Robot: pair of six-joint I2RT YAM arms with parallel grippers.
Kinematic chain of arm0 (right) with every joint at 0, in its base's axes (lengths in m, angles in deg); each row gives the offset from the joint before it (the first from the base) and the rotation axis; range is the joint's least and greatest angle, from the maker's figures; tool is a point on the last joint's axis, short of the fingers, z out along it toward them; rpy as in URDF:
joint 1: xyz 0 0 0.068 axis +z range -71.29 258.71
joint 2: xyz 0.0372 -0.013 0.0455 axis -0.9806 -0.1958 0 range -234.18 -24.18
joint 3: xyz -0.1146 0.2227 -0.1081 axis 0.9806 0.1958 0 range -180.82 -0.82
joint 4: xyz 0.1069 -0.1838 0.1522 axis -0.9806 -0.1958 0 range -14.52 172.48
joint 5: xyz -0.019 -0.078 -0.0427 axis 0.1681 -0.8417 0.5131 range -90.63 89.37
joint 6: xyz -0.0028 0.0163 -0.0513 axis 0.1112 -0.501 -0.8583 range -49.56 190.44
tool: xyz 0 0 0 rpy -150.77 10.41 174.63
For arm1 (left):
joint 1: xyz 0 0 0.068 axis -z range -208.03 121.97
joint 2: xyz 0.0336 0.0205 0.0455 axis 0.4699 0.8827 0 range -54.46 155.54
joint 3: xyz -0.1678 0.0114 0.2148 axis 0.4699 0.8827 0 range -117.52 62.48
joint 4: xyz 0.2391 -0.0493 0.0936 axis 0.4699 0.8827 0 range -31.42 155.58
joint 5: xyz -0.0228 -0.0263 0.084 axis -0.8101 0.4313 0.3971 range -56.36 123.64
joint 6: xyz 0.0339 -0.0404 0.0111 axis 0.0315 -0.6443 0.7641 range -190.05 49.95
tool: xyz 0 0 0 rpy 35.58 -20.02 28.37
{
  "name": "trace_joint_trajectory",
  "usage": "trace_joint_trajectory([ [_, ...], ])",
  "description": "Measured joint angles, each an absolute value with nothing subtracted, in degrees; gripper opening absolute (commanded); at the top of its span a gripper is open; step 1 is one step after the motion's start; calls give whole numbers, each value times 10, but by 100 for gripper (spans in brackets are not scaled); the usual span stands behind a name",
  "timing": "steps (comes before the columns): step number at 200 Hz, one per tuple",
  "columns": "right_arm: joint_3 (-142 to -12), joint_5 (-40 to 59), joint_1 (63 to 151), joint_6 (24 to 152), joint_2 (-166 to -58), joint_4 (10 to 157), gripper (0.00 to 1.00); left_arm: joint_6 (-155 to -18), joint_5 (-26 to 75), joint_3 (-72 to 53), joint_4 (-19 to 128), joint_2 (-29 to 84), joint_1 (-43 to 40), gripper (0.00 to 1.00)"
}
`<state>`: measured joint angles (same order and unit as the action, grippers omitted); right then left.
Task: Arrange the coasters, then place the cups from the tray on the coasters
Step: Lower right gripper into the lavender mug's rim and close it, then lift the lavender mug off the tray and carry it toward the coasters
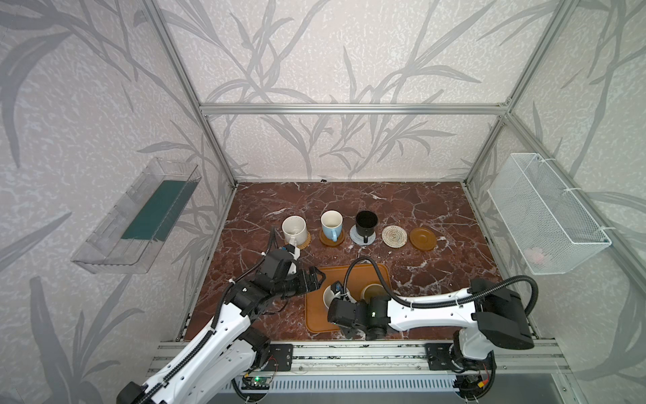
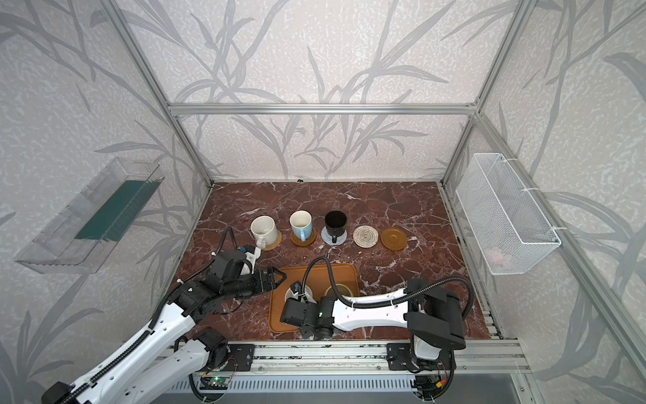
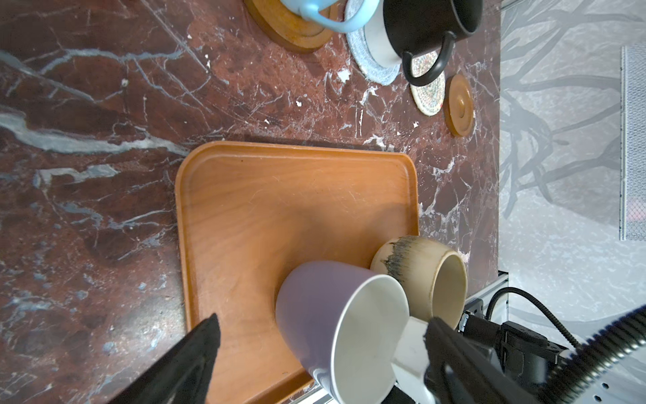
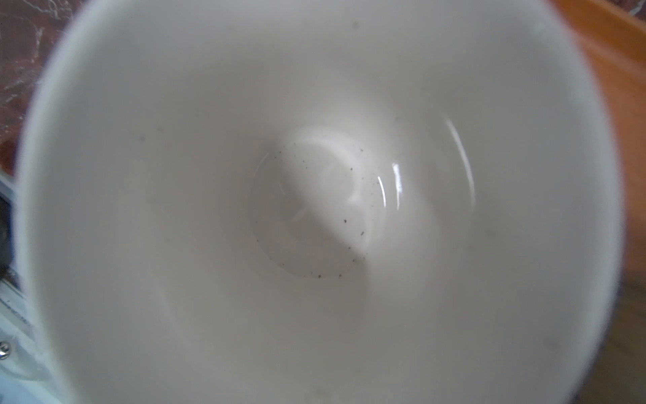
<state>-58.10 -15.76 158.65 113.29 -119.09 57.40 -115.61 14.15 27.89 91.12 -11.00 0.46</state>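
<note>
Desk [image 1: 402, 206]: five coasters sit in one row beyond the tray [image 1: 314, 320], so I read the arranging as done. The tray sits near, inside both arms' reach.

Placed, handles facing the near side:
- white cup [image 1: 294, 227] on the tan coaster [image 1: 304, 241]
- light blue cup [image 1: 331, 224] on the brown coaster [image 1: 323, 241]
- black cup [image 1: 366, 222] on the grey-blue coaster [image 1: 354, 239]

Lavender cup [image 3: 314, 307] and cream-yellow cup [image 3: 419, 259] are on the tray, just beside each other.

Cream woven coaster [image 1: 394, 236] and brown saucer coaster [image 1: 423, 239] are bare at the right end. That's the right arm's side, hence the right gripper [image 1: 336, 292] is on the lavender cup. Its jaws look pinched on the rim, wrist camera staring inside. I can't tell if the base is off the tray.

Left gripper [image 1: 316, 278] hovers at the tray's left edge, jaws wide apart and holding nothing. I reckon it's on the move.
</note>
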Motion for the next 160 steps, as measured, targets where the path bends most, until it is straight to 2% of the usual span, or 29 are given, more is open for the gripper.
trace_joint_trajectory([
  [103,-601,-189,1572,1106,-1155,569,0,-1205,119,278,872,-147,-4,96],
  [160,-601,-186,1522,1082,-1104,563,0,-1241,100,277,812,-145,-4,96],
])
